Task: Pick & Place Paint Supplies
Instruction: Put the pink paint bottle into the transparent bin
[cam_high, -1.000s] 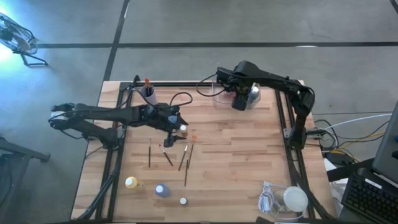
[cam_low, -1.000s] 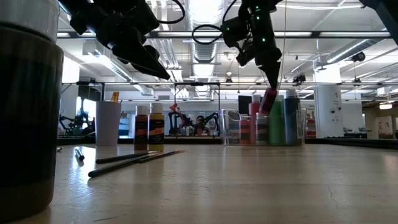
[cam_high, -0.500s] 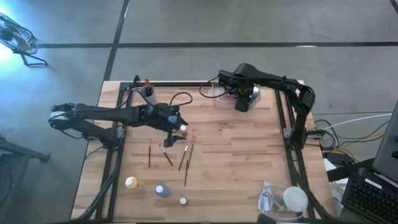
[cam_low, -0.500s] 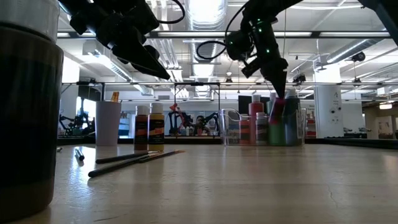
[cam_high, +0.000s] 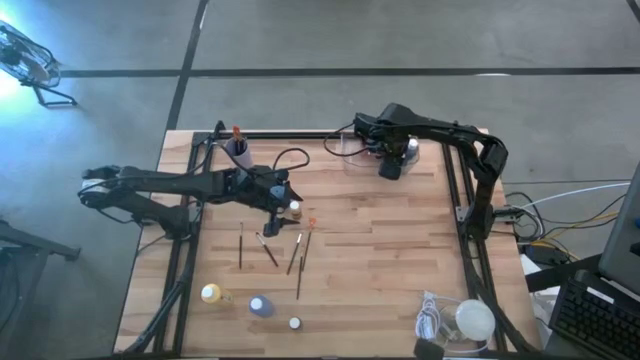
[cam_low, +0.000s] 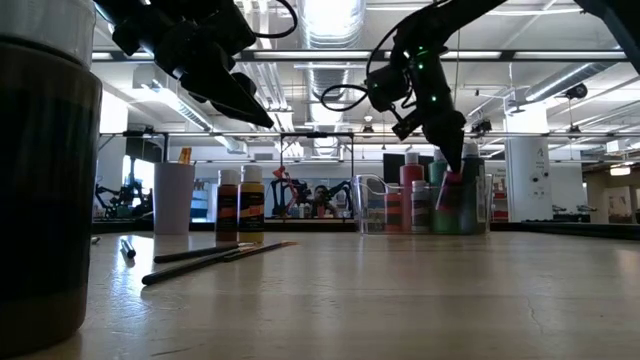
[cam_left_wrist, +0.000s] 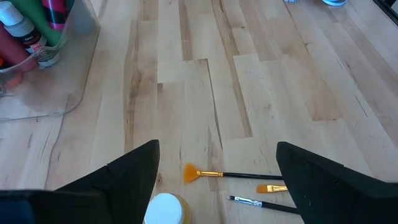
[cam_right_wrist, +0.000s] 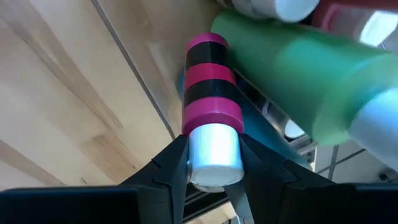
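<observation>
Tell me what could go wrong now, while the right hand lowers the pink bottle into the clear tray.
1. The right hand grips the pink bottle only by its pale cap, so it may slip or tilt.
2. The pink bottle lies close against the green bottle in the crowded clear tray; it could knock neighbours over.
3. The open left hand hangs just above a yellow bottle near the brushes; a descent may topple it.

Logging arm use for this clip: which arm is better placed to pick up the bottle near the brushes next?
Left. Its open left hand hovers right above the yellow-brown bottle beside the paintbrushes. The right hand is busy, shut on a pink bottle at the clear tray across the table.
</observation>
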